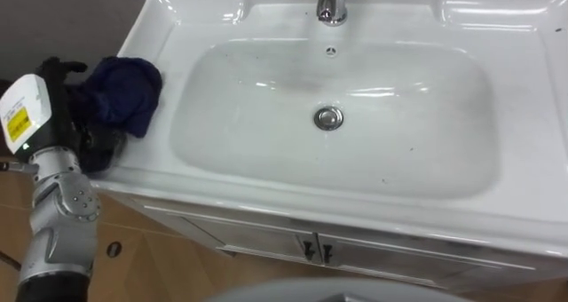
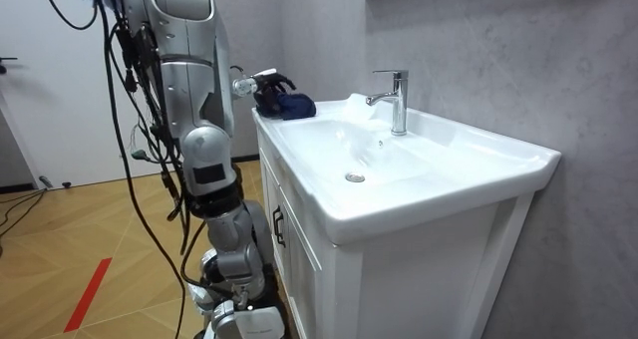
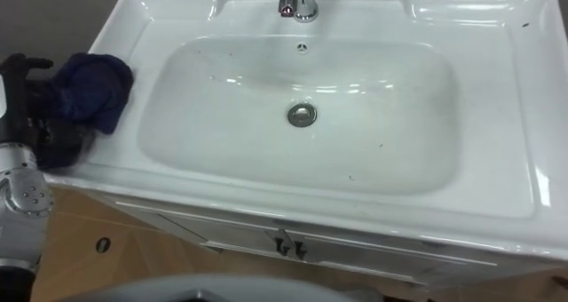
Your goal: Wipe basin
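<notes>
Left eye view: caught left robot hand (image 1: pixel 69 82) opening beside dark blue cloth (image 1: pixel 126 91), resting on worktop (image 1: pixel 146 31) just left of basin (image 1: pixel 266 147). Spotted dark specks near drain (image 1: pixel 328 117). Judged wiping not begun, whole bowl left to do.

A bathroom: white basin (image 1: pixel 355 173) with chrome tap (image 1: pixel 331 3) on vanity cabinet (image 2: pixel 299 244); grey wall (image 2: pixel 498 50)

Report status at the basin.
Left hand opening beside blue cloth, at basin left rim. Dark specks inside. Faucet behind, nothing in the way.
</notes>
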Controlling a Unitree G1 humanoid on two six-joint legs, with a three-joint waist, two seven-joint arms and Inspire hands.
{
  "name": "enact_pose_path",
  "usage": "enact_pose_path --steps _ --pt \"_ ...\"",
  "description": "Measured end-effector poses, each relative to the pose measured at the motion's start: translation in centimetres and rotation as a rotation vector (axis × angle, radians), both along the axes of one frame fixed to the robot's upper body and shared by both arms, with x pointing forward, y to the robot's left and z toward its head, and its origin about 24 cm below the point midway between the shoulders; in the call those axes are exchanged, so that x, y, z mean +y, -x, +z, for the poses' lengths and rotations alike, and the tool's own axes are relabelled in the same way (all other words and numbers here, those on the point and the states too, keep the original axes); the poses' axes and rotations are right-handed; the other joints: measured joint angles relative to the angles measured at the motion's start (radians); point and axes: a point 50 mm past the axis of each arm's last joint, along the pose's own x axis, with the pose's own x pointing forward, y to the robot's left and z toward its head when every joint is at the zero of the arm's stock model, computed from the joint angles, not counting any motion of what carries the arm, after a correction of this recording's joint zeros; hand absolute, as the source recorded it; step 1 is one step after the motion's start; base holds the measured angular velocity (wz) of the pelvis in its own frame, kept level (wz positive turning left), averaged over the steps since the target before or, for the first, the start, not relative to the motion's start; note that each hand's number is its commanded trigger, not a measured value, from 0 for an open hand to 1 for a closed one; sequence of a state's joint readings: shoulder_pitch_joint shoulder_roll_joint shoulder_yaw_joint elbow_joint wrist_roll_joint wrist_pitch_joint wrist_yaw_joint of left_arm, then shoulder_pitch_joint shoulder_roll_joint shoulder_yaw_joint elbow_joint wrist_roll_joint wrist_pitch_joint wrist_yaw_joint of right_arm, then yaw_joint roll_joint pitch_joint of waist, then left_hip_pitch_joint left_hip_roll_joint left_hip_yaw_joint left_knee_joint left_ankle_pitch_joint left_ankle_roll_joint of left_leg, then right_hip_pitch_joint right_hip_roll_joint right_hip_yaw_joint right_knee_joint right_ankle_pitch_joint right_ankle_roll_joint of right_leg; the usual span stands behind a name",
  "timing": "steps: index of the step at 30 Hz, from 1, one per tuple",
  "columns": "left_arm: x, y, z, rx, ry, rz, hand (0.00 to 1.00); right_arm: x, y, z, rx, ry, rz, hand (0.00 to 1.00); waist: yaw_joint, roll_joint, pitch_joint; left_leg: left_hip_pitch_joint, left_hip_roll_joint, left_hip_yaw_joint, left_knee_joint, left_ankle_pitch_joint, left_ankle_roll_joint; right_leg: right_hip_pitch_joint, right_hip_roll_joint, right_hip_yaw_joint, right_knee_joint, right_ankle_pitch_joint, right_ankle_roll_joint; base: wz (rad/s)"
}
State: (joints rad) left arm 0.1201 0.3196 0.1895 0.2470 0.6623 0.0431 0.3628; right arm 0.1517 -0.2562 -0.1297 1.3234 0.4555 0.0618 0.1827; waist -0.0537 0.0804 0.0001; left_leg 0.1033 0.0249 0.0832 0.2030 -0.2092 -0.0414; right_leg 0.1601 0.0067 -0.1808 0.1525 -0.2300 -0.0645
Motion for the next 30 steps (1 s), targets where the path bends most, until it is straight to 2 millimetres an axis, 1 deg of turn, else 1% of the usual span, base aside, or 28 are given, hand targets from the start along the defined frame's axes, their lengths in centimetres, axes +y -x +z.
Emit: enact_pose_path --steps 4,6,8,14,17,18,22,29,30 --pt "-0.2 -0.2 0.4 -0.023 -0.002 -0.015 0.00 0.5 -0.3 -0.1 -0.025 -0.008 -0.006 0.00 -0.009 -0.002 0.0019 -0.002 0.000 0.000 0.000 0.000 0.000 0.000 -0.001 -0.002 -0.001 0.000 0.000 0.00" --pt "-0.4 -0.4 0.9 -0.049 -0.003 -0.031 0.00 0.9 -0.5 -0.3 -0.040 -0.020 -0.004 0.00 -0.018 -0.005 0.0052 -0.003 0.000 0.000 0.000 0.000 0.000 0.000 -0.001 -0.003 -0.002 0.000 0.000 0.00" --pt "-0.6 -0.6 1.3 -0.067 -0.005 -0.044 0.00 1.0 -0.7 -0.3 -0.048 -0.027 -0.001 0.00 -0.024 -0.006 0.0074 -0.003 -0.001 0.000 0.000 0.000 0.000 -0.001 -0.002 -0.006 -0.002 0.000 0.000 0.00" --pt "-1.2 -1.3 2.7 -0.135 -0.012 -0.088 0.00 1.1 -1.1 -0.3 -0.068 -0.037 0.009 0.00 -0.027 -0.010 0.0098 -0.004 -0.001 0.001 0.001 0.000 0.000 -0.003 -0.002 -0.002 -0.003 0.000 0.000 -0.01" --pt "-1.3 -1.3 2.6 -0.136 -0.009 -0.093 0.00 1.1 -1.1 -0.3 -0.070 -0.041 0.011 0.00 -0.028 -0.007 0.0081 -0.004 -0.001 0.001 0.002 0.000 0.000 -0.004 -0.002 0.002 -0.003 0.000 0.000 -0.03" --pt "-1.3 -1.3 2.6 -0.135 -0.008 -0.093 0.00 1.2 -1.1 -0.3 -0.070 -0.041 0.011 0.00 -0.028 -0.005 0.0062 -0.004 -0.001 0.001 0.002 0.000 0.000 -0.004 -0.002 0.002 -0.003 0.000 0.000 0.00" --pt "-1.3 -1.3 2.6 -0.139 -0.001 -0.093 0.00 1.1 -1.1 -0.3 -0.076 -0.037 0.014 0.00 -0.027 -0.003 0.0053 -0.004 -0.001 -0.002 0.002 0.000 0.000 -0.003 -0.002 0.002 -0.003 0.000 0.000 0.00" --pt "-1.6 -1.4 3.0 -0.227 0.181 -0.084 0.00 0.9 -1.2 -0.2 -0.078 -0.025 0.028 0.00 -0.024 0.007 0.0054 -0.001 -0.001 -0.001 0.001 0.000 0.000 -0.001 -0.003 0.001 -0.001 0.000 0.000 0.00" --pt "-1.6 -1.4 3.1 -0.246 0.211 -0.085 0.00 0.9 -1.3 -0.2 -0.078 -0.025 0.035 0.00 -0.025 0.006 0.0064 0.001 -0.001 -0.001 0.001 0.000 0.000 0.000 -0.003 0.001 -0.001 0.000 0.000 0.00"
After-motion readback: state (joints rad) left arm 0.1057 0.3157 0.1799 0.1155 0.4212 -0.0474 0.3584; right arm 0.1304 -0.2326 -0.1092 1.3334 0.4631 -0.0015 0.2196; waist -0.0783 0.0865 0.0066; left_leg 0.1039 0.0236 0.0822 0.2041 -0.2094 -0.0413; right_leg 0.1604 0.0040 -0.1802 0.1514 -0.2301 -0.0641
